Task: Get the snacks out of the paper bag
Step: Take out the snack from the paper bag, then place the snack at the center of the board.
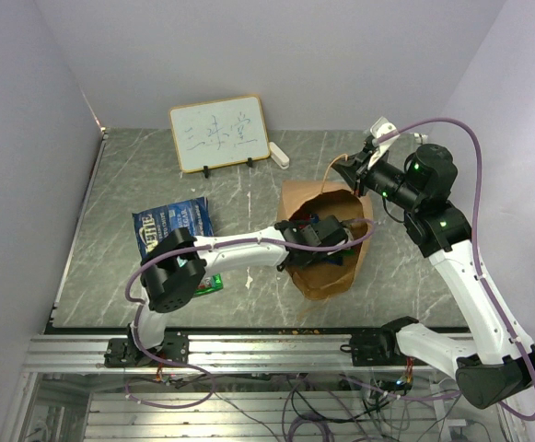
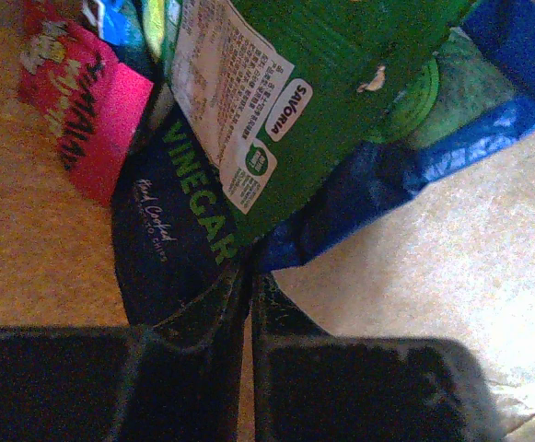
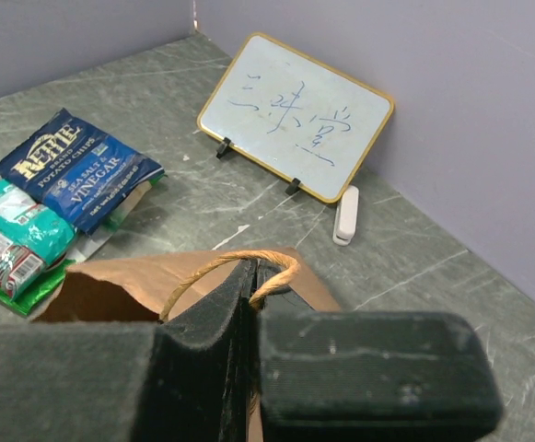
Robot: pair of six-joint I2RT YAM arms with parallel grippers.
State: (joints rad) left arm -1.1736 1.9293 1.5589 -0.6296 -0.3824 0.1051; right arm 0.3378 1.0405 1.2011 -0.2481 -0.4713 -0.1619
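Snacks lie in two places, so the job looks partly done. Nearest the front edge of the worktop (image 1: 157,166), toward its left, a green packet (image 1: 210,284) sits out of the bag. Just behind it is a blue Kettle salt-and-vinegar chip bag (image 1: 173,221). Right of these, around the middle of the worktop, the brown paper bag (image 1: 327,272) lies with the left arm reaching into its mouth.

Inside are at least four more: a green Savoria packet (image 2: 341,64), a navy vinegar packet (image 2: 170,249), a pink packet (image 2: 83,120) and a blue packet (image 2: 387,175). The left fingers (image 2: 203,313) are pressed nearly together at the navy packet's lower edge. Whether they pinch it I cannot tell.

Beyond, the right fingers (image 3: 212,322) are clamped on the bag's twisted paper handle (image 3: 276,267), holding the mouth up. At the far edge stand a whiteboard (image 1: 219,133) and a white eraser (image 1: 279,157).
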